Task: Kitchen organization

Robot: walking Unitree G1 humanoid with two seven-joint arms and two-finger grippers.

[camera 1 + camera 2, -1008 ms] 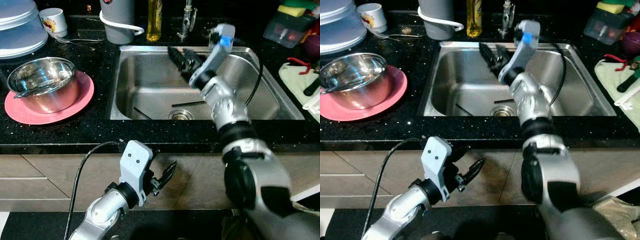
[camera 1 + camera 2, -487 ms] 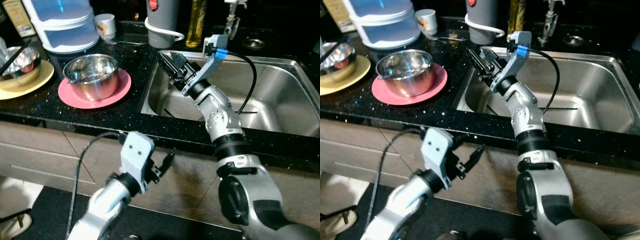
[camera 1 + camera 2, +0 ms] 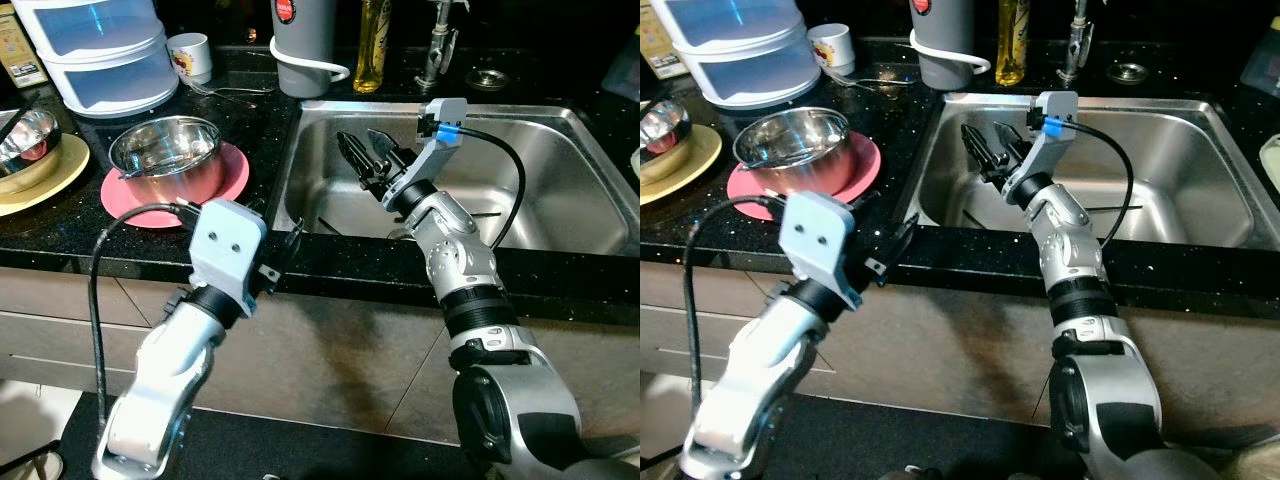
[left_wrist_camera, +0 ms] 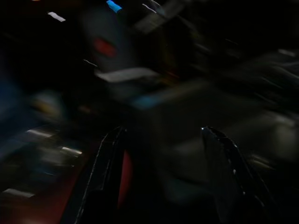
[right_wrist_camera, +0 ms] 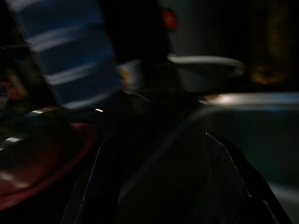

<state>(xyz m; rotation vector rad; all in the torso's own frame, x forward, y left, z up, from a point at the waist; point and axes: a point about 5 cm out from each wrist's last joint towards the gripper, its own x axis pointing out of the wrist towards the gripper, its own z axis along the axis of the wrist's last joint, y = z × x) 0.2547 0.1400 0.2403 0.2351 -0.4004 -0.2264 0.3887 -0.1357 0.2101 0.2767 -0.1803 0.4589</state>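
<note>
Steel bowl [image 3: 165, 150] on pink plate [image 3: 230, 170] beyond left claw [image 3: 283, 252], newly raised to counter [image 3: 150, 240] edge, fingers apart, empty | right claw [image 3: 368, 160] wide over sink [image 3: 560, 210] | reach for bowl likely starting

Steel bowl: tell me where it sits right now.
The steel bowl sits on the pink plate on the black counter, to the robot's left of the sink, in front of the stacked plastic containers.

Black speckled countertop [image 3: 330, 255], steel sink [image 3: 560, 190] inset, beige cabinet fronts [image 3: 330, 350] below; dim light.
</note>
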